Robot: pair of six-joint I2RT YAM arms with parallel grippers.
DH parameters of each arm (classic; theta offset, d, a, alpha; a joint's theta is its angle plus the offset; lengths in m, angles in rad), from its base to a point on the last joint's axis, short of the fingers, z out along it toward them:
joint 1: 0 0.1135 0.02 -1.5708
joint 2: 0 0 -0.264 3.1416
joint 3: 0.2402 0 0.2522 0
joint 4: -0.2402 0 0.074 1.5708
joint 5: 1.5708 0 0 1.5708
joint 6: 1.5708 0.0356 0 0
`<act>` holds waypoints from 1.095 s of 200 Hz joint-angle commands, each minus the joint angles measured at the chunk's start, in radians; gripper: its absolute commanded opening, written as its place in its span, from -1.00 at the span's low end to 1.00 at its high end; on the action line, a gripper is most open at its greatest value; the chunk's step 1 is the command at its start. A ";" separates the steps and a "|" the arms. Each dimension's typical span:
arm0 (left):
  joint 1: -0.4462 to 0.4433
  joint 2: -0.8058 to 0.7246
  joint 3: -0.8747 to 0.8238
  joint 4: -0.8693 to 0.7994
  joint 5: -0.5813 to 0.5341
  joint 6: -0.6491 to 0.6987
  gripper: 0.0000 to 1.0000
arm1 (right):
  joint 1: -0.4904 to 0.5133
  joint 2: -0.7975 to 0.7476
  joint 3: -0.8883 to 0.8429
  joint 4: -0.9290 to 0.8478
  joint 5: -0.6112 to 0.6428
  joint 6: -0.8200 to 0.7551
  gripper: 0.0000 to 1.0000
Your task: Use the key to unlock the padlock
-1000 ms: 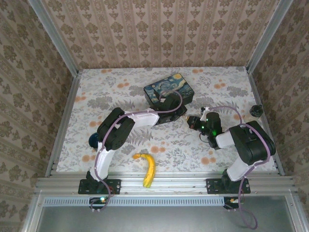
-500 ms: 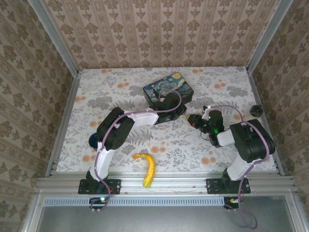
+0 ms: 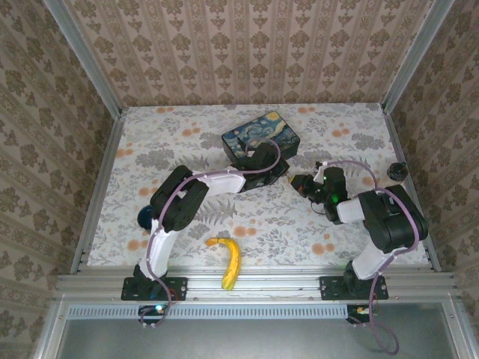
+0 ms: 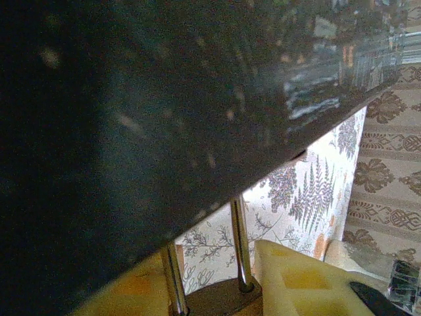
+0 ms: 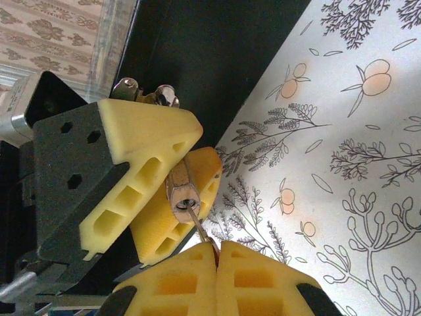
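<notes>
Seen from above, left to right across the flowered table (image 3: 340, 127). A small blue object (image 3: 143, 217) lies at the left edge, touching the left arm (image 3: 183, 200). A banana (image 3: 228, 262) lies near the front rail, between the two arm bases. The left arm reaches toward the back and to the right, ending beside a dark painted tin (image 3: 262, 137) that sits near the middle of the back half.

The left gripper (image 3: 282, 173) is just in front of the tin's near right corner. Its yellow pads (image 5: 148, 148) pinch the padlock (image 5: 181, 191) between them. The brass body is clamped, and the two silvery legs of the shackle (image 4: 240, 243) rise from it in front of the tin's dark wall. From the right wrist, the padlock's keyhole end faces the right gripper (image 5: 217, 263).

The right gripper's pads (image 5: 253, 280) are pressed together on the key (image 5: 198, 227). Only the thin metal shaft shows, running from the pads to the keyhole face, which its tip meets. How deep it sits cannot be told.

The two grippers stand nose to nose, near the middle of the table. The right arm (image 3: 383, 221) bends back from there to its base. A small black object (image 3: 397, 170) stands at the right edge, well apart from the rest.
</notes>
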 commanded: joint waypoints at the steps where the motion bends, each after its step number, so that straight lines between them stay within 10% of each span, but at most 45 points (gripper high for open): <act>1: -0.045 0.062 -0.021 -0.043 0.196 -0.106 -1.00 | 0.023 -0.051 0.063 -0.016 0.029 -0.044 -1.00; 219: -0.050 0.057 -0.028 0.002 0.227 -0.108 -1.00 | 0.034 -0.034 0.202 -0.060 -0.025 -0.027 -1.00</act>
